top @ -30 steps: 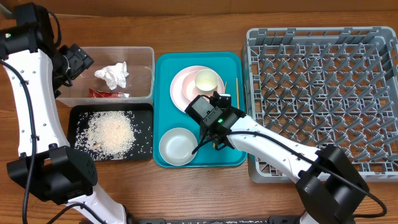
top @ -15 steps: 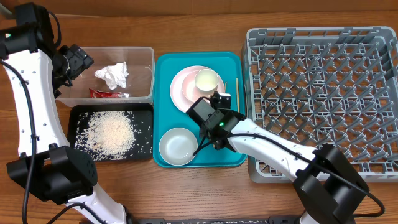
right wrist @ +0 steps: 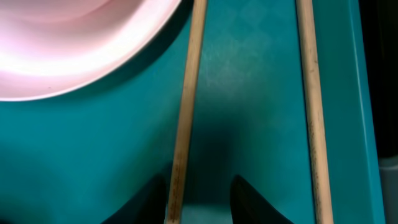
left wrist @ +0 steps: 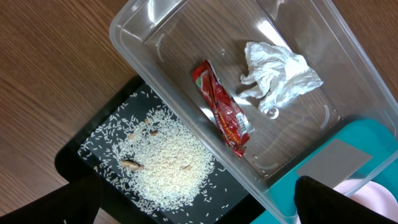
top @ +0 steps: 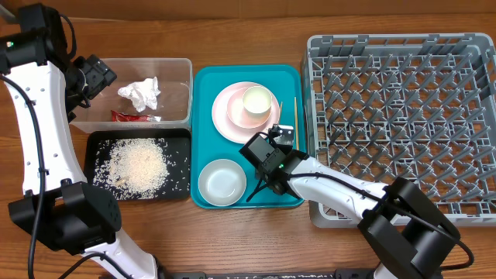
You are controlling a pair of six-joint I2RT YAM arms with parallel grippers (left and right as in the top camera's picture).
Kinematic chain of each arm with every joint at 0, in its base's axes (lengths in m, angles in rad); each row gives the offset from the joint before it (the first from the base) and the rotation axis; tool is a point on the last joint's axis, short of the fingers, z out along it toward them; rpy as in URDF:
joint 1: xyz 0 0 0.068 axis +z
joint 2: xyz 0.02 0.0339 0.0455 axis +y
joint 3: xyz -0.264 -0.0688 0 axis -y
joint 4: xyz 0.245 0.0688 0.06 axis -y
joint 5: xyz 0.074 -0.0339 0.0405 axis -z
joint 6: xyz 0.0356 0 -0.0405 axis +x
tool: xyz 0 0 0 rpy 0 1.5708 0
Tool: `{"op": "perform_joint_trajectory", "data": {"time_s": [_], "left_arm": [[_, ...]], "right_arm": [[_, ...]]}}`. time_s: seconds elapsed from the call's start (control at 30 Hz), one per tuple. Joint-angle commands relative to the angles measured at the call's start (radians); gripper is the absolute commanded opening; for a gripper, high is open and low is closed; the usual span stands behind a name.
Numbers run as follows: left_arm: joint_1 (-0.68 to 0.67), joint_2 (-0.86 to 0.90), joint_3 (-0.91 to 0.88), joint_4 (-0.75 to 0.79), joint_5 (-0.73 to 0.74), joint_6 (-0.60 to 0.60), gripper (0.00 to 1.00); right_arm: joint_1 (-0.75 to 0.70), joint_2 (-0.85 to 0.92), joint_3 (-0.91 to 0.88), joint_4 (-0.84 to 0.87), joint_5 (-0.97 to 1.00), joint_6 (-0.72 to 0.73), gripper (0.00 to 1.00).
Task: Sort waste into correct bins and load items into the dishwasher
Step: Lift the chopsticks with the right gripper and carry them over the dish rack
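We see right gripper (right wrist: 198,186) part-open, straddling chopstick (right wrist: 189,74) on tray (right wrist: 249,93), nothing clamped; off-centre close may roll it against plate (right wrist: 81,37). Left gripper (left wrist: 199,202) wide open.

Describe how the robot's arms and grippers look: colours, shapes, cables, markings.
The left arm and right arm are white rounded links between bulky black joints, each with a thin black cable running alongside and a small green light. The left gripper and right gripper are black, with two fingers each.
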Motion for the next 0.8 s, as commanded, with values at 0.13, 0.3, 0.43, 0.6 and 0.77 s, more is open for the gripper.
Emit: {"op": "perform_joint_trajectory", "data": {"time_s": [0.13,0.3,0.43,0.6,0.77], "left_arm": [[-0.004,-0.004,0.005,0.001,-0.013,0.013,1.00],[-0.004,-0.004,0.005,0.001,-0.013,0.013,1.00],[-0.004,-0.004,0.005,0.001,-0.013,0.013,1.00],[-0.004,-0.004,0.005,0.000,-0.013,0.013,1.00],[-0.004,-0.004,0.005,0.001,-0.013,0.013,1.00]], "right_arm": [[-0.010,0.000,-0.025,0.072,0.026,-0.003,0.38],[-0.010,0.000,-0.048,0.117,0.026,-0.003,0.40],[-0.010,0.006,-0.048,0.129,0.026,-0.003,0.40],[-0.010,0.029,-0.049,0.142,0.026,-0.003,0.40],[-0.011,0.039,-0.049,0.154,0.026,-0.003,0.36]]}}
